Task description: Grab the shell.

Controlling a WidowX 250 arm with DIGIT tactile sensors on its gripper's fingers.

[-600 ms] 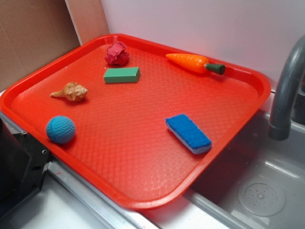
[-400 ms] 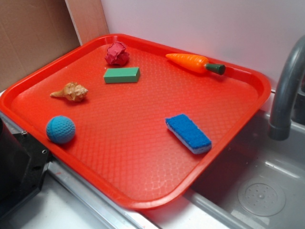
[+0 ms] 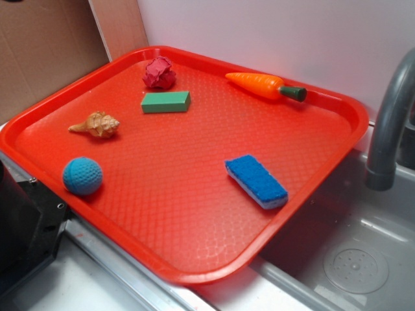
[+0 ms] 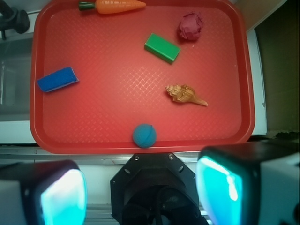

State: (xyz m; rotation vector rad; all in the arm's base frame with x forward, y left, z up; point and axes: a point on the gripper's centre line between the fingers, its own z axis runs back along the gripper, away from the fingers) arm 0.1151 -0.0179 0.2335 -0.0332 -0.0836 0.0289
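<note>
The shell [image 3: 96,124] is a small tan-orange ridged spiral with a pointed tail. It lies on the left part of the red tray [image 3: 194,214], between the blue ball [image 3: 82,175] and the green block [image 3: 166,102]. In the wrist view the shell [image 4: 185,94] lies right of centre, tail pointing right. My gripper [image 4: 140,192] is open and empty, high above the robot base outside the tray's near edge. Its teal pads [image 4: 63,199] frame the bottom of the wrist view. The gripper does not show in the exterior view.
On the tray also lie a dark-red paper wad [image 3: 159,72], an orange carrot [image 3: 264,85] and a blue sponge [image 3: 256,181]. A grey tap [image 3: 389,123] and sink [image 3: 356,259] stand to the right. The black robot base [image 4: 154,187] sits by the tray's near edge.
</note>
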